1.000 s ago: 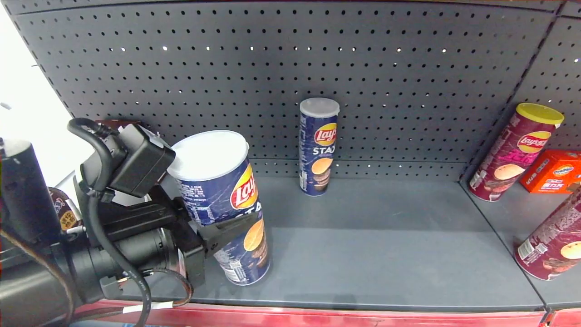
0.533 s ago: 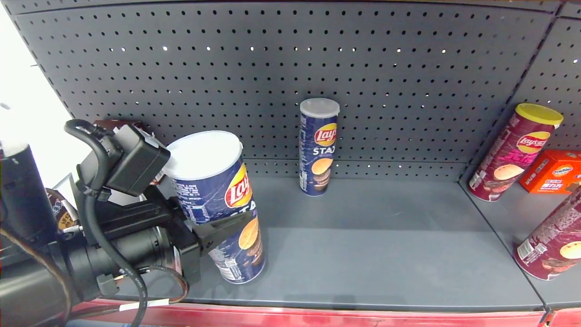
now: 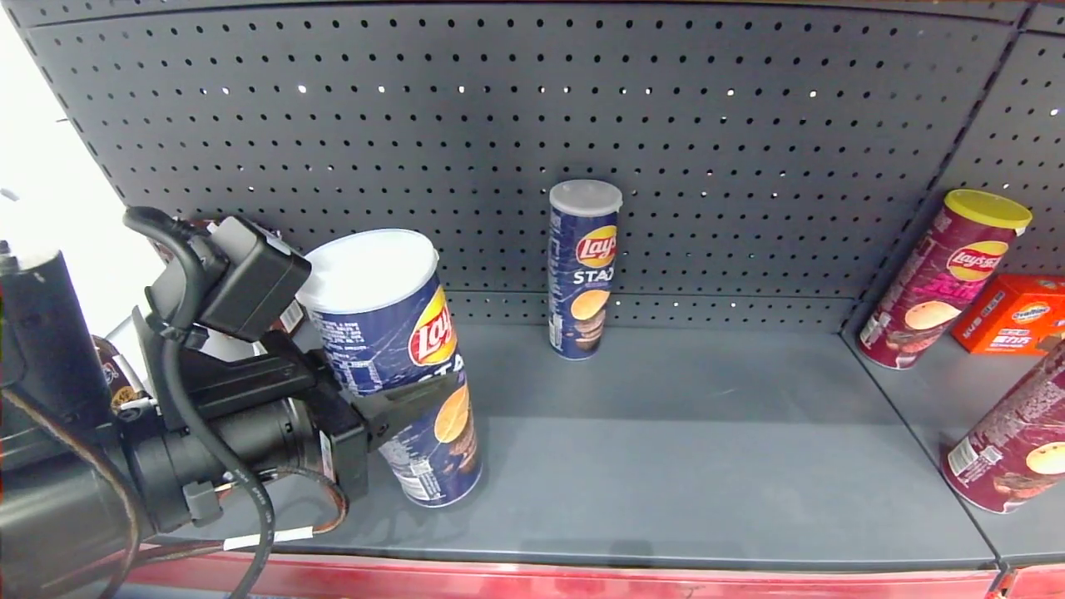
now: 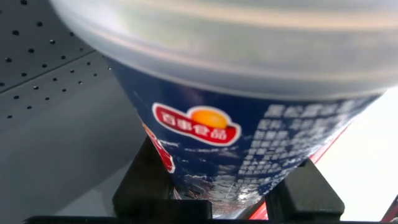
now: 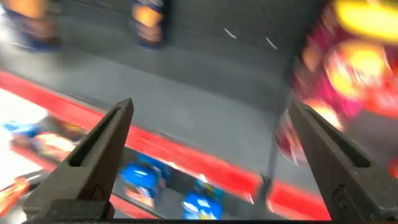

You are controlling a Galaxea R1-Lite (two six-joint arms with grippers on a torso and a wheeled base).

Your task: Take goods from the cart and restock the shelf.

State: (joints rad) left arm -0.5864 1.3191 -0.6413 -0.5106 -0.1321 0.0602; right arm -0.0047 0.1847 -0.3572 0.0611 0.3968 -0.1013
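The placing step is in hand: the left end effector (image 3: pixel 399 399) is clenched around the middle of a blue cylindrical cardboard chip can with a white plastic lid (image 3: pixel 378 324), its black fingers (image 4: pixel 146 186) pressing either side of the body. The can hangs at about 8 o'clock on the dark grey metal shelf board (image 3: pixel 666 466), tilted with its lid leaning toward 10 o'clock. Whether its base touches the board, I cannot tell. A matching blue lidded chip can (image 3: pixel 584 270) stands upright at 12 o'clock against the perforated back panel (image 3: pixel 532 125), well apart. The next move likely calls for righting the can, settling its base flat, then letting go without knocking it. The right end effector (image 5: pixel 211 162) is released and holds nothing.
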